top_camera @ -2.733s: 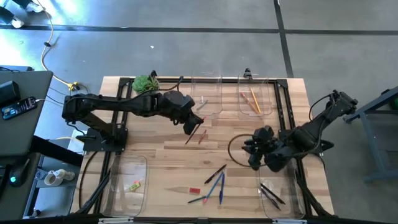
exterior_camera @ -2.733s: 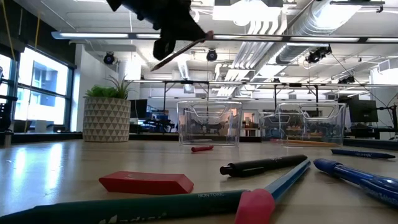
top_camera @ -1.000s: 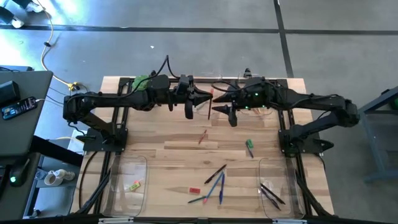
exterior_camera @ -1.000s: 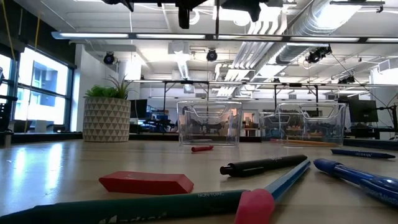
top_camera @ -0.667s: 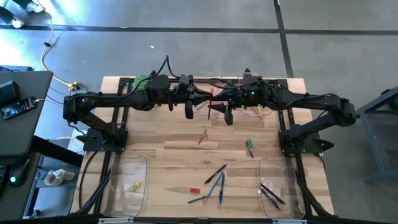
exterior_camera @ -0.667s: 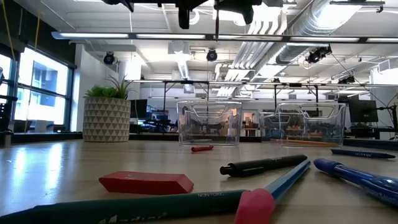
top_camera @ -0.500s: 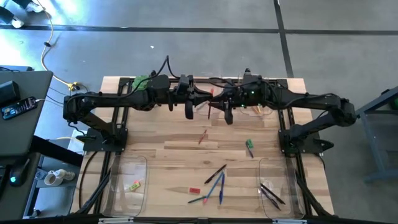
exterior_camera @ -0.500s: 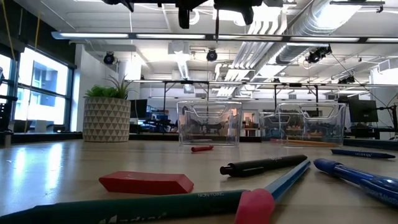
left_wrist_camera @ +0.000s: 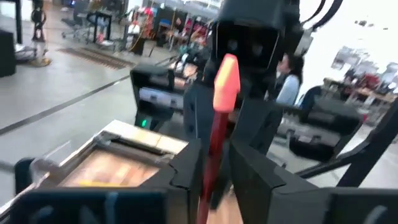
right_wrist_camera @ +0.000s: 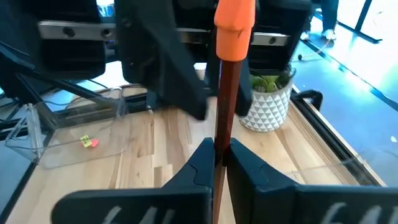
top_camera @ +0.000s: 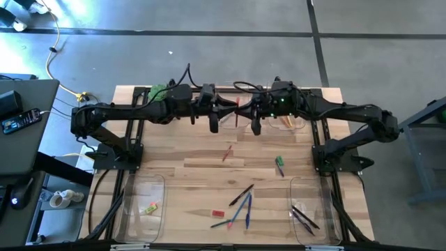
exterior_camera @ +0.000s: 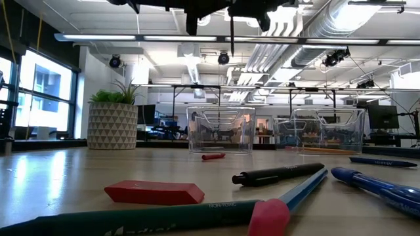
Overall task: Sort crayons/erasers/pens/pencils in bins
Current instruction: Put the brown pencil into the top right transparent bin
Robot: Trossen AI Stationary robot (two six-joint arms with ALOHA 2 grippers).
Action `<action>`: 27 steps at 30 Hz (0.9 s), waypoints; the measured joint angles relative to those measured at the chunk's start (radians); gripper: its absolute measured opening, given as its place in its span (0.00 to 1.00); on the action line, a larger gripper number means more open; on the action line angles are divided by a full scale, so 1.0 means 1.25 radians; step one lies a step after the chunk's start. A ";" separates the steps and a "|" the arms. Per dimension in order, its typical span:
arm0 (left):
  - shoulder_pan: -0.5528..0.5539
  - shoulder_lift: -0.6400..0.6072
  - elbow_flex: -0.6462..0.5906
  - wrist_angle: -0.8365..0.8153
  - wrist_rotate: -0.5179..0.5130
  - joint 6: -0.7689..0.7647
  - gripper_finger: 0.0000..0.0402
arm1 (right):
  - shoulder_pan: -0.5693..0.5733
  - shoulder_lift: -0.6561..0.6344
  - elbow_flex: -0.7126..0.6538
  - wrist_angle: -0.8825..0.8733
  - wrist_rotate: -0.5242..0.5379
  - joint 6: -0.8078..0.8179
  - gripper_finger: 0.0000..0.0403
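Since a moment ago the right hand (top_camera: 245, 111) has closed in from the bench's middle right and now pinches the red-brown pencil (top_camera: 237, 111) with its orange eraser tip, fingers pressed tight on the shaft. The left hand (top_camera: 228, 111) meets it tip to tip; its fingers (left_wrist_camera: 186, 168) flank the same pencil, slightly spread, and I cannot tell whether they touch it. The pencil hangs upright, high above the bench (top_camera: 174, 153), near the far-middle bin (top_camera: 230, 108).

Four clear bins sit on the bench, two at the near corners and two at the middle and right of the far edge: two pencils lie in the far-right one (top_camera: 286, 111), dark pens in the near-right one (top_camera: 306, 216), small erasers in the near-left one (top_camera: 143, 206). Both arms stretch level toward the middle, mirroring each other. Loose on the bench: a red crayon (top_camera: 227, 153), a green piece (top_camera: 279, 164), and a cluster of pens (top_camera: 240, 199) and a red eraser (top_camera: 218, 213).
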 joint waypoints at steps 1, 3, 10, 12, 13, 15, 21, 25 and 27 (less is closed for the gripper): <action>0.000 0.000 0.000 -0.015 -0.004 0.003 0.20 | -0.005 0.000 0.000 -0.008 0.000 0.000 0.01; 0.000 0.000 0.000 -0.039 -0.027 0.011 0.24 | -0.019 -0.001 0.000 -0.031 0.000 0.003 0.01; 0.000 0.000 0.000 -0.107 -0.150 0.069 0.31 | -0.093 -0.001 0.000 -0.147 0.016 -0.019 0.01; 0.001 0.000 0.000 -0.122 -0.179 0.088 0.31 | -0.120 -0.001 0.000 -0.177 0.018 -0.031 0.01; 0.003 0.000 0.000 -0.128 -0.190 0.095 0.31 | -0.135 -0.001 0.000 -0.188 0.021 -0.033 0.01; 0.007 0.000 0.000 -0.142 -0.201 0.101 0.31 | -0.163 -0.001 0.000 -0.211 0.027 -0.045 0.01; 0.036 0.000 0.000 -0.185 -0.203 0.100 0.31 | -0.253 -0.001 0.000 -0.269 0.062 -0.071 0.01; 0.058 0.000 0.000 -0.202 -0.204 0.087 0.30 | -0.310 -0.001 0.000 -0.324 0.120 -0.073 0.01; 0.068 0.000 0.000 -0.221 -0.204 0.086 0.30 | -0.339 -0.001 0.000 -0.355 0.146 -0.073 0.01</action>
